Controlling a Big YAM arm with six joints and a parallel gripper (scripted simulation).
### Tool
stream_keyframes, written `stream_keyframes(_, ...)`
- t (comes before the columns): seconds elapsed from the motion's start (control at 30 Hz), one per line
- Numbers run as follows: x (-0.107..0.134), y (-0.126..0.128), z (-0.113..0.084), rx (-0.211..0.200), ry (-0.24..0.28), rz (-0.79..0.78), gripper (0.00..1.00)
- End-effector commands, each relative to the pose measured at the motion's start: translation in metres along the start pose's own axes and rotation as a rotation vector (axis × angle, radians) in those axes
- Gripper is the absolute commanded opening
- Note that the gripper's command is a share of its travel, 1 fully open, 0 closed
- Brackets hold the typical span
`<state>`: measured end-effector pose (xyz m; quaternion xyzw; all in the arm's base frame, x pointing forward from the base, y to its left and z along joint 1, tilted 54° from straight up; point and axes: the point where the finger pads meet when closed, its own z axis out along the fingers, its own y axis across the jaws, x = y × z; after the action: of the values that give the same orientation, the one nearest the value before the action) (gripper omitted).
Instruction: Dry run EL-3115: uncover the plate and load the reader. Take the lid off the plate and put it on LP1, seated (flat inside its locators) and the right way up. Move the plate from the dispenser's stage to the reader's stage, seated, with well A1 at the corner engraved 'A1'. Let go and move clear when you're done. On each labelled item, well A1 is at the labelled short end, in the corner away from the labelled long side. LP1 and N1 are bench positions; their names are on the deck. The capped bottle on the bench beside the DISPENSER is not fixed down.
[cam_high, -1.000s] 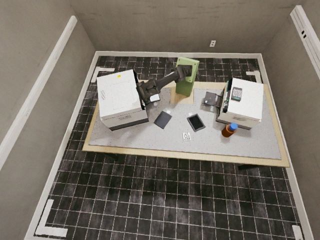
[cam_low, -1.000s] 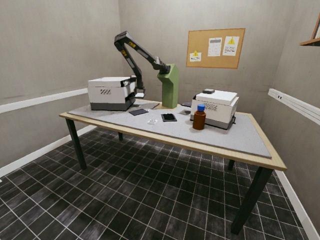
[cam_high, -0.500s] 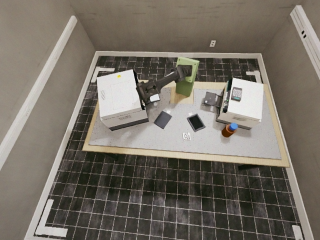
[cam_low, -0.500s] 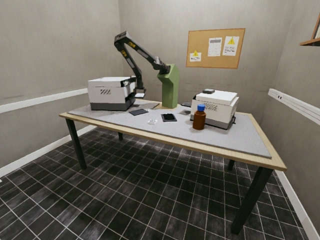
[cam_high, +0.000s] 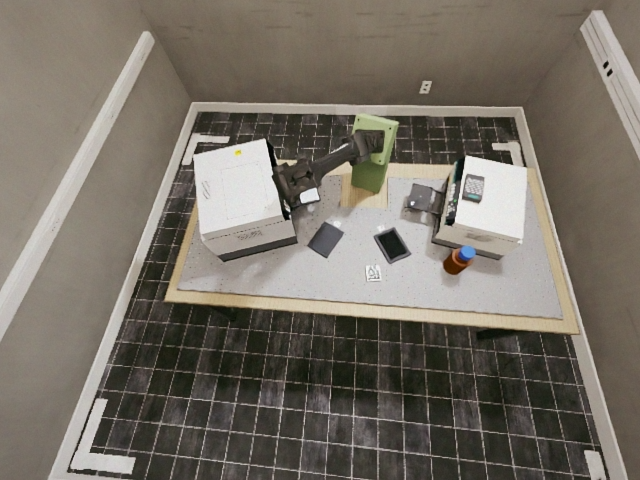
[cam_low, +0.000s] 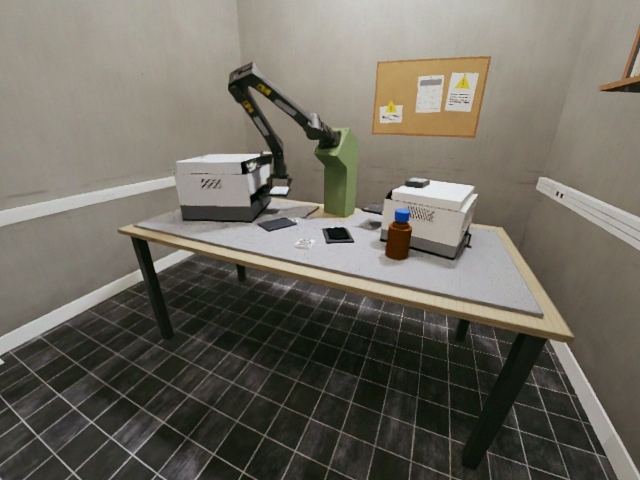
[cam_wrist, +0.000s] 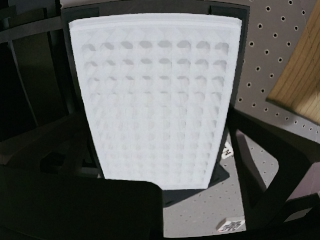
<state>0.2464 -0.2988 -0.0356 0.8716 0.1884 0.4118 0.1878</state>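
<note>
Hand: the hand (cam_high: 306, 192) (cam_low: 280, 182) (cam_wrist: 159, 117) is spread wide, a finger on each side of the plate; nothing is pinched, though I can't tell whether either finger touches it.
Plate: the white plate (cam_high: 309, 195) (cam_low: 279, 191) (cam_wrist: 157, 105) sits on the reader's side of the green pedestal, between the fingers and over a dark stage (cam_wrist: 241, 60). Whether it is fully seated, or wears its lid, I can't tell.
Arm: the dark arm (cam_high: 333, 160) (cam_low: 281, 103) climbs from the green pedestal (cam_high: 369, 178) (cam_low: 340, 180), bends at a high elbow and drops steeply, hand lowest, beside the reader (cam_high: 237, 191) (cam_low: 222, 180).
Plate's long axis: roughly from the desk's front towards its back, a short end facing front; wells look upward. Corner A1 can't be made out.
Dispenser: the white dispenser (cam_high: 491, 201) (cam_low: 431, 211) stands on the pedestal's opposite side from the reader.
Bottle: the amber bottle (cam_high: 456, 261) (cam_low: 398, 241), blue-capped and upright, is in front of the pedestal, towards the dispenser's side.
Desk: the desk (cam_high: 361, 312) (cam_low: 330, 281) carries a flat dark slab (cam_high: 326, 239) (cam_low: 277, 223) and a dark framed nest (cam_high: 391, 244) (cam_low: 338, 235), both in front of the pedestal.
</note>
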Motion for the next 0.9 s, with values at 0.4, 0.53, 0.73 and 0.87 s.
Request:
stream_keyframes(0.4,0.002,0.001,-0.008,-0.010,0.002,0.021,1.00)
stream_keyframes(0.53,-0.001,-0.004,-0.010,-0.001,-0.004,0.027,1.00)
stream_keyframes(0.73,-0.007,-0.012,-0.010,0.012,-0.010,0.030,1.00)
stream_keyframes(0.87,-0.008,-0.013,-0.012,0.008,-0.011,0.031,1.00)
